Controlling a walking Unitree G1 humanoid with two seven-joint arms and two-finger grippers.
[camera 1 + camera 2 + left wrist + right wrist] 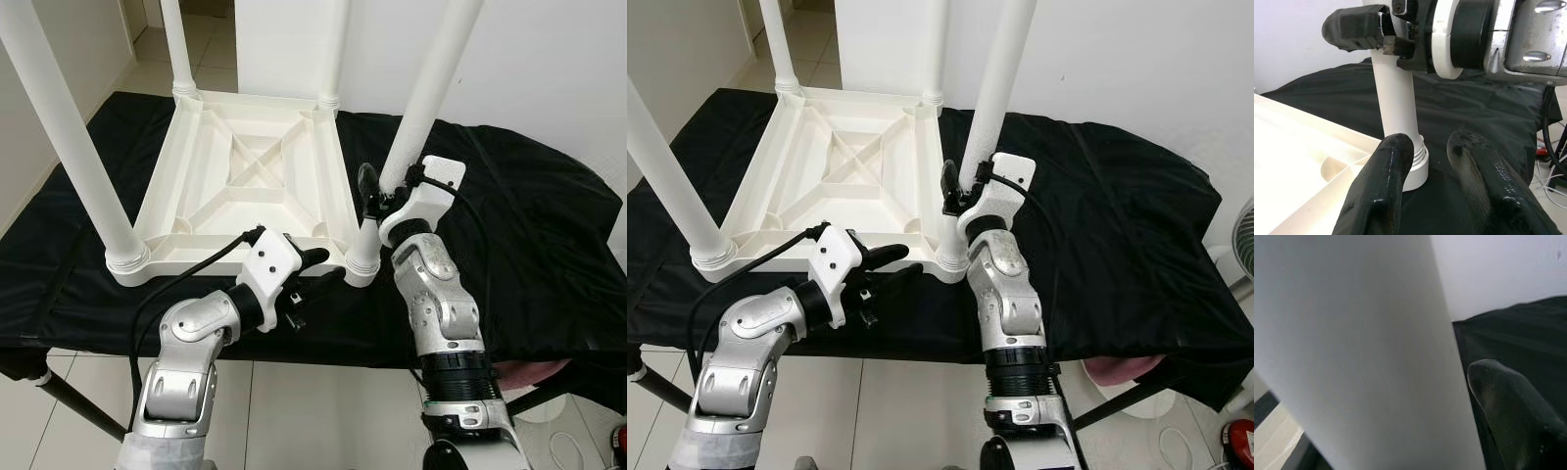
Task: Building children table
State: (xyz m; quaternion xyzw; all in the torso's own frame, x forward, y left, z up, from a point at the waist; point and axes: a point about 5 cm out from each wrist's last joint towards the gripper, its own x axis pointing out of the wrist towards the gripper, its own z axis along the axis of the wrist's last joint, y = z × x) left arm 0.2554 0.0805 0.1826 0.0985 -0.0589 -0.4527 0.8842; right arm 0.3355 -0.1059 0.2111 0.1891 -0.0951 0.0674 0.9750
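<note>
Upside down on the black-draped desk (529, 255) lies the white children's table (250, 186), its four legs pointing up. Nearest on the left stands the front-left leg (73, 147) in its corner socket. Next comes the left hand (318, 272), hovering low just in front of the tabletop's near edge, its two black fingers (1383, 191) narrowly parted and empty, aimed toward the base of the front-right leg (421, 98). Farther right, the right hand (377, 193) is clamped around that leg just above its threaded collar.

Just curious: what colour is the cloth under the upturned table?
Black cloth; clearest in the left eye view.
</note>
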